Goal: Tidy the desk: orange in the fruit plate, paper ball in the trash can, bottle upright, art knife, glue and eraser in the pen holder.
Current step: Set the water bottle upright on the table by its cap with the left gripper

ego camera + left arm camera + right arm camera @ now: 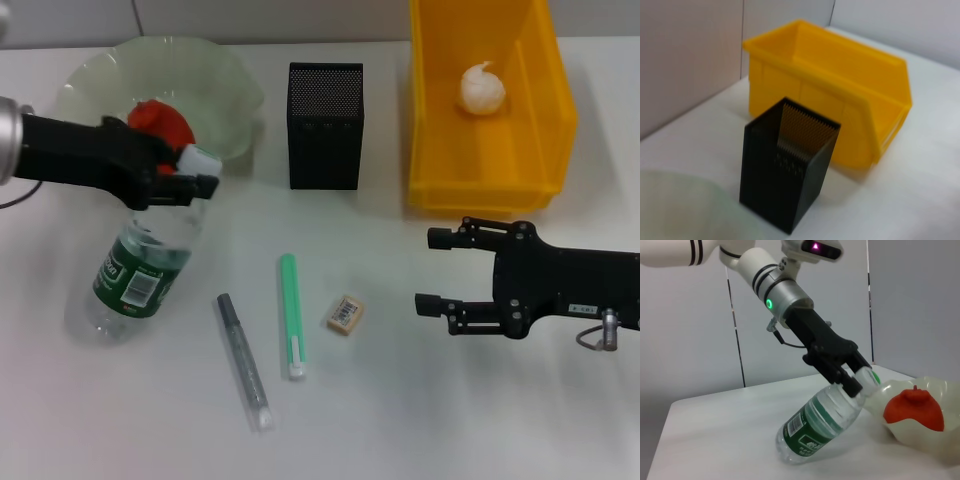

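On the white desk's left side, the left gripper (190,172) has its jaws clamped on the neck of the clear plastic bottle (130,280), which is tilted, base on the desk; its green label carries a barcode and white print too small to read. The red-orange orange (914,409) sits in the pale green, wavy-rimmed fruit plate (225,85). The crumpled paper ball (482,88) lies in the smooth yellow trash can (490,185). The black mesh pen holder (325,125) stands between plate and can. The tan eraser (345,314), with a barcode-like label, lies beside a green stick (291,315) and a grey pen-like tool (244,361), possibly the knife. The right gripper (432,270) hovers nearby, jaws apart.
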